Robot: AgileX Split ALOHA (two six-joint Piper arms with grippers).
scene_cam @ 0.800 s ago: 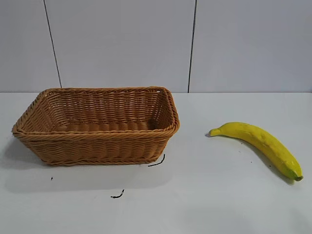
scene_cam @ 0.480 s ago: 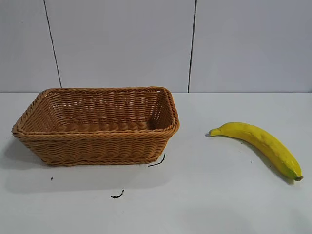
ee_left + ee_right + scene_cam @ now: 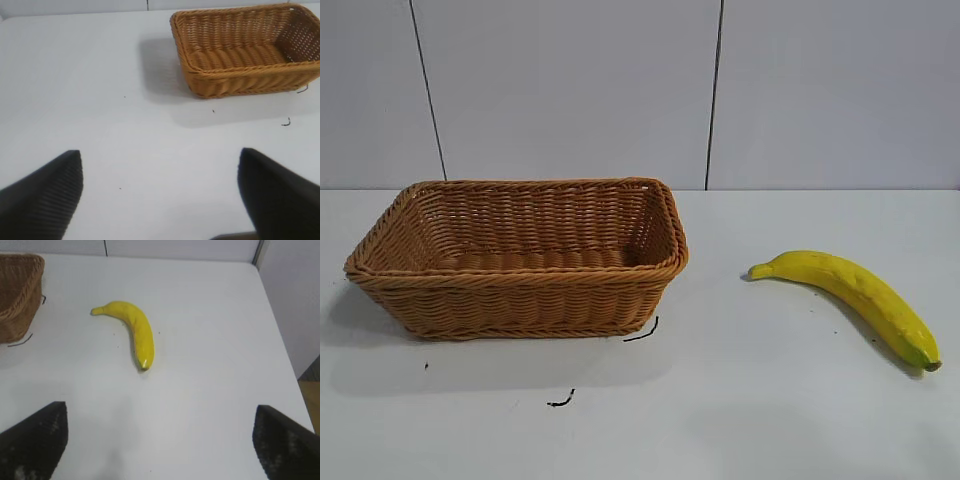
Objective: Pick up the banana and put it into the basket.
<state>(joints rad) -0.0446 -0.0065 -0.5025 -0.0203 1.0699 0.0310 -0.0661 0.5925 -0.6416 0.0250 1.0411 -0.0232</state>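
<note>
A curved yellow banana (image 3: 855, 295) with a greenish tip lies flat on the white table at the right, apart from the basket. It also shows in the right wrist view as the banana (image 3: 134, 330). The tan woven basket (image 3: 520, 255) stands at the left with nothing in it; the basket (image 3: 245, 47) fills a corner of the left wrist view. My right gripper (image 3: 160, 412) hangs open above bare table, well short of the banana. My left gripper (image 3: 160, 160) is open too, over bare table away from the basket. Neither arm appears in the exterior view.
Short dark marks (image 3: 642, 330) lie on the table by the basket's front corner. The table's right edge (image 3: 282, 335) runs close to a grey wall panel. Open tabletop lies between the basket and the banana.
</note>
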